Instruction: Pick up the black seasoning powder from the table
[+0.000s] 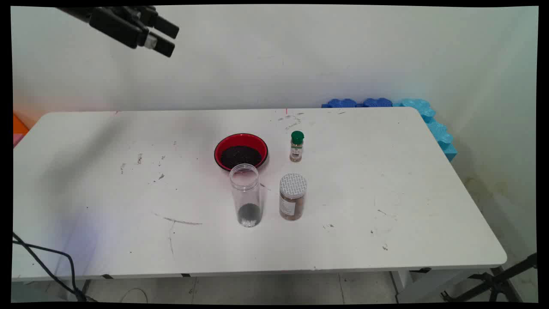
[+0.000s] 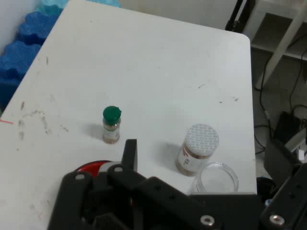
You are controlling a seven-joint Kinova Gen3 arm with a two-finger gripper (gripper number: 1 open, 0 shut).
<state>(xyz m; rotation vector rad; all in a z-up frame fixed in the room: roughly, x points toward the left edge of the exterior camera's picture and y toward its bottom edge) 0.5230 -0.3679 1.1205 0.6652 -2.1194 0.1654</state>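
Note:
My gripper (image 1: pixel 168 38) hangs high above the table's far left, open and holding nothing. Far below it near the table's middle stands a red bowl (image 1: pixel 241 136) filled with dark grains. In front of the bowl is a clear, lidless jar (image 1: pixel 245 195) with a little dark material at its bottom. To its right stands a white-lidded jar (image 1: pixel 292 196) of brown contents, and behind that a small spice bottle (image 1: pixel 296 146) with a green cap. In the hand view the spice bottle (image 2: pixel 111 125), white-lidded jar (image 2: pixel 197 149) and clear jar (image 2: pixel 215 177) show beyond the gripper (image 2: pixel 206 155); the linkage hides most of the bowl (image 2: pixel 91 166).
Blue foam blocks (image 1: pixel 429 118) line the table's far right corner and right side, also the blue foam (image 2: pixel 24 33) in the hand view. A black cable (image 1: pixel 43 255) crosses the near left corner. The white table (image 1: pixel 386 180) ends at a rounded near right corner.

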